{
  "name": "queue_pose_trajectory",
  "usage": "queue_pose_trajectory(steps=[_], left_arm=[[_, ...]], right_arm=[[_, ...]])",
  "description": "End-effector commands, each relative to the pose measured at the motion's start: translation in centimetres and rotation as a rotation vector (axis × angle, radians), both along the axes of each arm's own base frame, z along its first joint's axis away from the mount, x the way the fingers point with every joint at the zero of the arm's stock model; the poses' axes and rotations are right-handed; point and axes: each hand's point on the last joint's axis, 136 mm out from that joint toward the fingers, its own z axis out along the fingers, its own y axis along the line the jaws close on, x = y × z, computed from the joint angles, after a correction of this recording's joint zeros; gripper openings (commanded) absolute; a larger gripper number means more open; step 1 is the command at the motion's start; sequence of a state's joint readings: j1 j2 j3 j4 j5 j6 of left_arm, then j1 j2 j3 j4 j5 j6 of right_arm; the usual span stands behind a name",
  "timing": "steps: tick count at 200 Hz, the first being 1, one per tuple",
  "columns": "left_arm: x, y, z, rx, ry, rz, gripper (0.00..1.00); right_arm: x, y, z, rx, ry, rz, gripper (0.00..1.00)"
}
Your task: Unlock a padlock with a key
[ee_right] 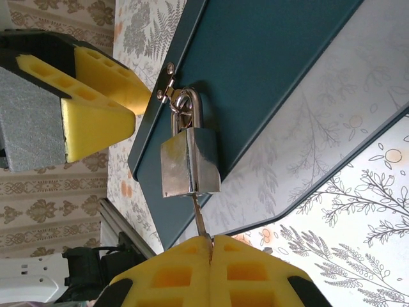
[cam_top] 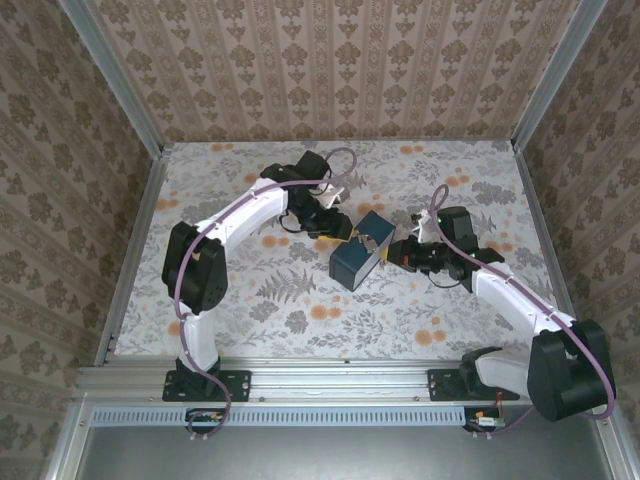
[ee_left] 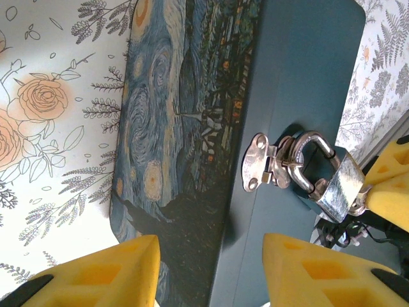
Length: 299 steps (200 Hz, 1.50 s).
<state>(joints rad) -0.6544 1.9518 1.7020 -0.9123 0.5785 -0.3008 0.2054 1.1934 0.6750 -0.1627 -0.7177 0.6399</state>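
A small shiny metal padlock [ee_right: 190,160] hangs by its shackle from the hasp [ee_left: 259,163] on the dark blue box [cam_top: 358,258] with the swirly painting print. My right gripper [ee_right: 211,240] is shut on the key [ee_right: 200,220], whose blade is in the bottom of the padlock [ee_left: 339,182]. My left gripper [ee_left: 211,246] is part open and empty beside the box [ee_left: 192,128], its yellow pads touching neither the printed face nor the plain blue side. In the top view the left gripper [cam_top: 345,232] is by the middle of the box's upper-left long side and the right gripper [cam_top: 405,252] at its right.
The box [ee_right: 255,57] lies mid-table on a floral tablecloth [cam_top: 300,310]. Patterned walls [cam_top: 330,70] enclose the table at the back and both sides. The left gripper's yellow fingers [ee_right: 96,89] sit close to the padlock, just left of the hasp.
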Motion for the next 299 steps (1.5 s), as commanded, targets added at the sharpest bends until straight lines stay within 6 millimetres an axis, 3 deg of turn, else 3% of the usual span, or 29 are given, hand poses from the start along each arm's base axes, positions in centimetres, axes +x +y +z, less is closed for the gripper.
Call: queue_pose_trajectory(steps=[1, 55, 92, 129, 180, 236, 271, 299], left_arm=[[-0.3, 0.0, 2.8, -0.039, -0.069, -0.034, 0.48], [-0.2, -1.2, 5.1, -0.074, -0.163, -0.110, 0.51], [-0.2, -2.5, 4.8, -0.019, -0.249, -0.210, 0.60], [1.6, -2.6, 3.7, 0.049, -0.326, -0.229, 0.66], [2.2, -3.6, 2.4, 0.104, -0.344, -0.234, 0.66], [2.1, -4.7, 3.7, 0.060, -0.311, -0.178, 0.60], [0.7, -5.7, 4.8, -0.019, -0.285, -0.226, 0.60], [0.0, -6.0, 4.5, -0.037, -0.292, -0.277, 0.60]], right_arm=[[0.6, -0.6, 0.4, 0.000, -0.021, -0.030, 0.00], [0.5, -1.7, 0.5, 0.030, -0.020, -0.044, 0.00], [1.0, -1.2, 0.5, 0.068, -0.026, -0.031, 0.00], [0.5, -0.8, 0.8, 0.101, -0.019, 0.001, 0.00], [0.3, -1.0, 0.2, 0.093, -0.005, -0.013, 0.00], [0.9, -0.8, 0.1, 0.139, -0.027, -0.037, 0.00], [1.2, -0.7, 0.3, 0.150, -0.032, -0.040, 0.00], [1.5, -0.6, 0.3, 0.156, -0.031, -0.039, 0.00]])
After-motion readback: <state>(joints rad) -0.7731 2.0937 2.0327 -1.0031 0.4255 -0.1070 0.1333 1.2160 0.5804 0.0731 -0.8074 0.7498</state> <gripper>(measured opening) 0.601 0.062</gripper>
